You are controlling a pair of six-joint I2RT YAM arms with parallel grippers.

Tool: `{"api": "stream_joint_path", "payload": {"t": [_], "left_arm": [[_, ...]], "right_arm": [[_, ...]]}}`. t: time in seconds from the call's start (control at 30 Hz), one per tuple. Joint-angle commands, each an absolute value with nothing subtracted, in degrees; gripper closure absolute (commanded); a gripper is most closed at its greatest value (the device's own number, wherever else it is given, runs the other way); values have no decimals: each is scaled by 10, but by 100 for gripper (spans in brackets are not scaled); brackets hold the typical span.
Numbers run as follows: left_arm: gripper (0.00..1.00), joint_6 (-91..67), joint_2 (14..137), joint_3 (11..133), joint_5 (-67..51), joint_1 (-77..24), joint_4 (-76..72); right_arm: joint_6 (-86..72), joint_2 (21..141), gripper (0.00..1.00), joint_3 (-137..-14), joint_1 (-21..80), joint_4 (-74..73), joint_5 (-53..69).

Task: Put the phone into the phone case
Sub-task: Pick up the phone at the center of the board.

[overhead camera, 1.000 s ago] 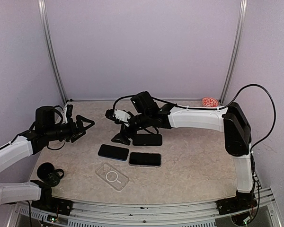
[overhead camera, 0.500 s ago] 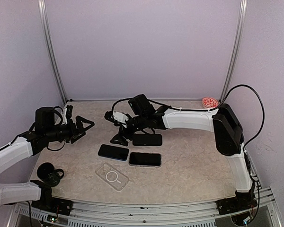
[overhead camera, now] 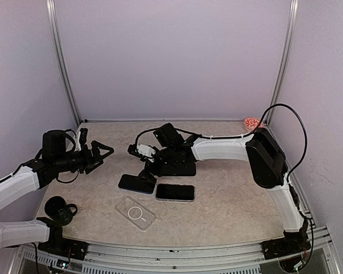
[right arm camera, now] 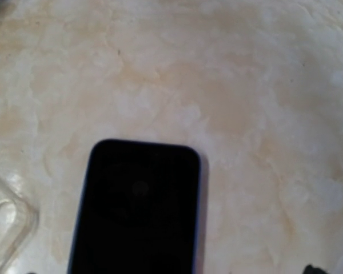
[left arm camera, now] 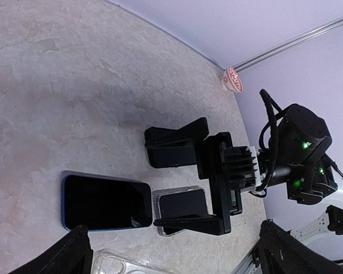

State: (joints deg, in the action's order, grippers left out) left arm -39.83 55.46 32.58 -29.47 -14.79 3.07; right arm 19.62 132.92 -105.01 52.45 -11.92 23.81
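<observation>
Phone [right arm camera: 137, 211] lies beneath the down-pointing right end effector [left arm camera: 160, 182], jaws wide apart; left end effector [overhead camera: 104, 154] hovers open.

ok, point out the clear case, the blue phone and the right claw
clear case [overhead camera: 136, 213], top view, on its centre ring
blue phone [left arm camera: 106, 202], left wrist view, middle of the screen
right claw [left arm camera: 153, 182], left wrist view, midway between its open fingertips
</observation>
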Motion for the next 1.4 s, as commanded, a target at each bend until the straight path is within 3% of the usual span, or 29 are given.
{"api": "stream_joint_path", "payload": {"t": [0.0,0.73,1.37], "left_arm": [[1,-400,553,315,-289,-149,26],[1,-384,543,285,-285,-159,56],[1,-388,548,289,-281,-164,51]], "right_arm": [[195,1351,0,-1037,534,-118,217],[193,1374,1,-1019,546,-116,211],[179,1426,1,-1075,556,-118,211]]}}
